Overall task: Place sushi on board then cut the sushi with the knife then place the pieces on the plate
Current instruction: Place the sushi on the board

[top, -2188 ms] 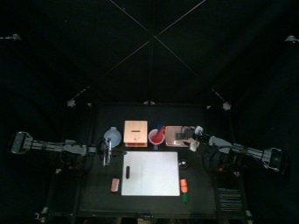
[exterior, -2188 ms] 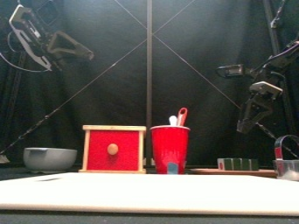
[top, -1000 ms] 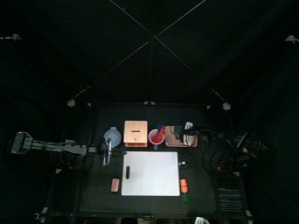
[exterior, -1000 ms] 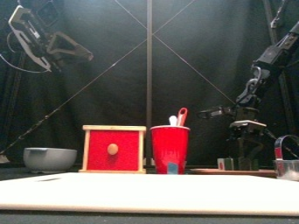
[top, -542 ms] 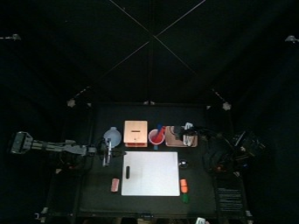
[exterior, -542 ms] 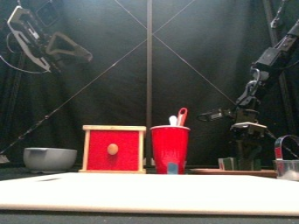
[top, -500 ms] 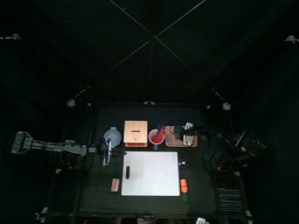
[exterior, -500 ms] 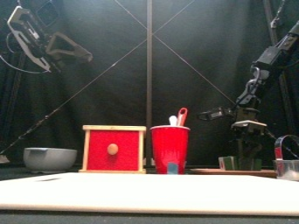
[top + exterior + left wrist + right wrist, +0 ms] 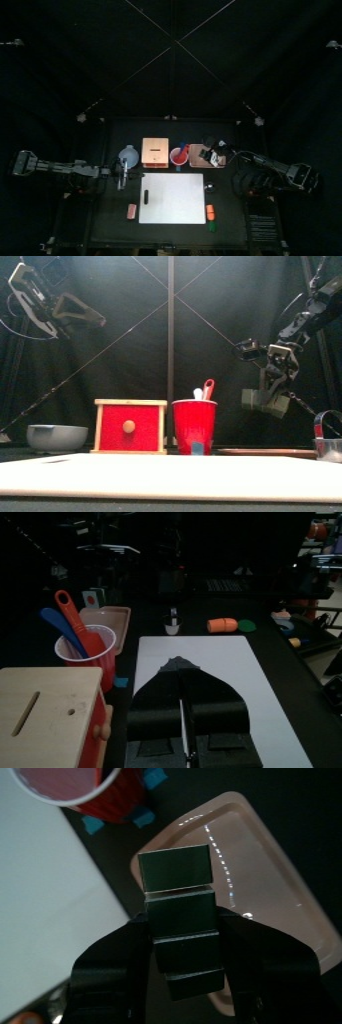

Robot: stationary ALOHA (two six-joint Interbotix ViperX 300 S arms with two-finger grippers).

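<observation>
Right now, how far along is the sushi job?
Nothing is finished yet. In hand: the right hand grips the sushi roll above the pink tray. Left: the white cutting board holds no sushi and the utensils sit in the red cup.

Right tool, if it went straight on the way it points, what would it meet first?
Probably the pink tray: the right tool, shut on the sushi roll, points down at it, height unclear.
</observation>
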